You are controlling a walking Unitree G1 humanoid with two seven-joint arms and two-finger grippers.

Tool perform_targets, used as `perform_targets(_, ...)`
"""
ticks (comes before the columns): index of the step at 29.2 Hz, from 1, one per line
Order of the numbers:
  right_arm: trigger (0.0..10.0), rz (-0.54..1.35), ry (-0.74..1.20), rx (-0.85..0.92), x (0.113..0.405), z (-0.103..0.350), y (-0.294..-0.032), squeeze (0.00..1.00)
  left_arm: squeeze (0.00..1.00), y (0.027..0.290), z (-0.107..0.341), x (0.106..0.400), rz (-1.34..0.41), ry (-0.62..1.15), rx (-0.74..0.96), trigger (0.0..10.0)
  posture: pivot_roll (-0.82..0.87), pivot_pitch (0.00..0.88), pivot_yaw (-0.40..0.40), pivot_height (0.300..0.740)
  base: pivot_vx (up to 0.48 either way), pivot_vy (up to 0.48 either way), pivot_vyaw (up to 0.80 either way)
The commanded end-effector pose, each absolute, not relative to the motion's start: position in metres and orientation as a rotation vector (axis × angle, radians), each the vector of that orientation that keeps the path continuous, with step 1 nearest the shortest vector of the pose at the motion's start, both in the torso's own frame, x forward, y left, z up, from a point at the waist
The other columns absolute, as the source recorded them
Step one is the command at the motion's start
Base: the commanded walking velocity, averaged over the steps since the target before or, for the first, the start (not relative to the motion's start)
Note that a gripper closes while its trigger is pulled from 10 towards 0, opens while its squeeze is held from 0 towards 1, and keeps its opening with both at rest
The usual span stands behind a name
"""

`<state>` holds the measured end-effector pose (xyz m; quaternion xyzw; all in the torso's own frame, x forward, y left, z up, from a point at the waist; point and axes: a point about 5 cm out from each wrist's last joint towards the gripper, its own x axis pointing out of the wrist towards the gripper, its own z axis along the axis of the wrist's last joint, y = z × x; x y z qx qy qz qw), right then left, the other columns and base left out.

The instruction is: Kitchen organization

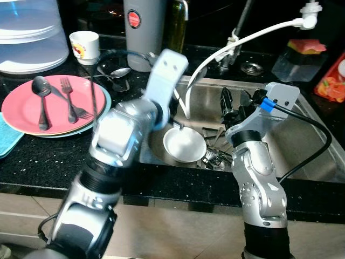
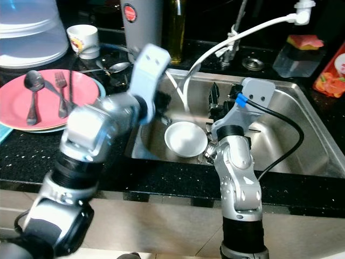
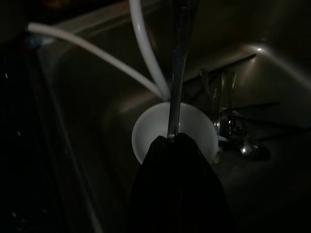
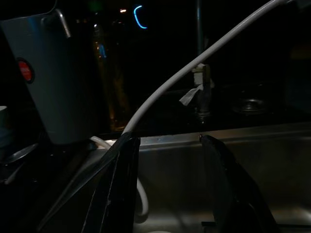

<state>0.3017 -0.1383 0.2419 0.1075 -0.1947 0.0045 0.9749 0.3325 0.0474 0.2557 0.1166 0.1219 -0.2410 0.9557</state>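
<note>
Black speckled counter (image 1: pixel 48 156) around steel sink (image 1: pixel 302 162). Left gripper (image 3: pixel 176 141) over sink, fingers pinched on metal utensil handle (image 3: pixel 177 73), above white bowl (image 1: pixel 184 144) on sink floor. More cutlery (image 3: pixel 228 131) beside bowl. Right gripper (image 4: pixel 170 160) above sink, fingers spread, holding nothing. Pink plate (image 1: pixel 21 110) on counter holds spoon (image 1: pixel 42 102) and fork (image 1: pixel 69 100).

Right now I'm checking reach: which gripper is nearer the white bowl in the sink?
Left. The left gripper, shut on a metal utensil, hangs directly over the white bowl. The right gripper hovers open, off to the bowl's right.
</note>
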Motion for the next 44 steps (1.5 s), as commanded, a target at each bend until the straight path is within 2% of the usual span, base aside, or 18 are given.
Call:
perform_targets(1,10.0,-0.006,-0.403,0.205,0.300,0.246,-0.142,0.00,0.00,0.047,0.251,0.334,-0.455,0.226,0.229,10.0,0.31,0.054,-0.065,0.740,0.000,0.000,0.00)
perform_targets(2,10.0,-0.008,-0.406,0.206,0.300,0.246,-0.143,0.00,0.06,0.051,0.249,0.336,-0.428,0.211,0.241,10.0,0.31,0.052,-0.063,0.740,0.000,0.000,0.00)
perform_targets(3,10.0,-0.008,-0.406,0.206,0.300,0.246,-0.143,0.00,0.06,0.051,0.249,0.336,-0.428,0.211,0.241,10.0,0.31,0.052,-0.063,0.740,0.000,0.000,0.00)
perform_targets(4,10.0,-0.009,-0.407,0.207,0.300,0.246,-0.142,0.00,1.00,0.053,0.250,0.336,-0.418,0.202,0.239,10.0,0.31,0.051,-0.061,0.740,0.000,0.000,0.00)
perform_targets(8,10.0,-0.006,-0.409,0.213,0.300,0.246,-0.140,0.00,1.00,0.052,0.259,0.335,-0.436,0.152,0.233,10.0,0.31,0.047,-0.061,0.740,0.000,0.000,0.00)
perform_targets(9,10.0,-0.004,-0.408,0.214,0.300,0.246,-0.140,0.00,0.87,0.050,0.262,0.334,-0.448,0.136,0.235,10.0,0.31,0.047,-0.061,0.740,0.000,0.000,0.00)
perform_targets(10,10.0,-0.003,-0.408,0.214,0.300,0.246,-0.140,0.00,0.87,0.049,0.263,0.333,-0.455,0.128,0.237,10.0,0.31,0.047,-0.061,0.740,0.000,0.000,0.00)
perform_targets(11,10.0,-0.003,-0.409,0.214,0.300,0.246,-0.140,0.00,0.00,0.047,0.265,0.331,-0.469,0.125,0.225,10.0,0.31,0.042,-0.060,0.740,0.000,0.000,0.00)
perform_targets(15,10.0,-0.006,-0.413,0.212,0.300,0.247,-0.141,0.00,0.00,0.050,0.273,0.330,-0.449,0.126,0.178,10.0,0.31,0.044,-0.059,0.740,0.000,0.000,0.00)
perform_targets(20,10.0,-0.006,-0.406,0.213,0.300,0.246,-0.141,0.00,0.00,0.091,0.303,0.342,-0.172,0.097,0.109,10.0,0.32,0.052,-0.063,0.740,0.000,0.000,0.00)
perform_targets(25,10.0,-0.005,-0.405,0.214,0.300,0.245,-0.141,0.00,0.00,0.099,0.306,0.344,-0.121,0.095,0.099,10.0,0.32,0.052,-0.063,0.740,0.000,0.000,0.00)
perform_targets(28,10.0,0.001,-0.400,0.216,0.300,0.245,-0.139,0.00,0.00,0.148,0.308,0.354,0.252,0.165,0.101,10.0,0.32,0.060,-0.067,0.740,0.000,0.000,0.00)
perform_targets(29,10.0,0.001,-0.400,0.216,0.300,0.245,-0.139,0.00,0.00,0.148,0.308,0.354,0.252,0.165,0.101,10.0,0.32,0.060,-0.067,0.740,0.000,0.000,0.00)
perform_targets(31,10.0,0.001,-0.399,0.215,0.300,0.245,-0.139,0.00,0.00,0.165,0.304,0.355,0.402,0.226,0.128,10.0,0.32,0.061,-0.067,0.740,0.000,0.000,0.00)
perform_targets(35,10.0,-0.003,-0.395,0.213,0.300,0.244,-0.141,0.00,0.00,0.175,0.301,0.357,0.475,0.290,0.142,10.0,0.31,0.065,-0.068,0.740,0.000,0.000,0.00)
perform_targets(36,10.0,-0.005,-0.393,0.212,0.299,0.244,-0.141,0.00,0.00,0.182,0.299,0.360,0.497,0.342,0.090,10.0,0.31,0.069,-0.068,0.740,0.000,0.000,0.00)
perform_targets(44,10.0,-0.005,-0.391,0.211,0.298,0.244,-0.142,0.00,0.00,0.189,0.295,0.365,0.495,0.410,0.018,10.0,0.30,0.073,-0.071,0.740,0.000,0.000,0.00)
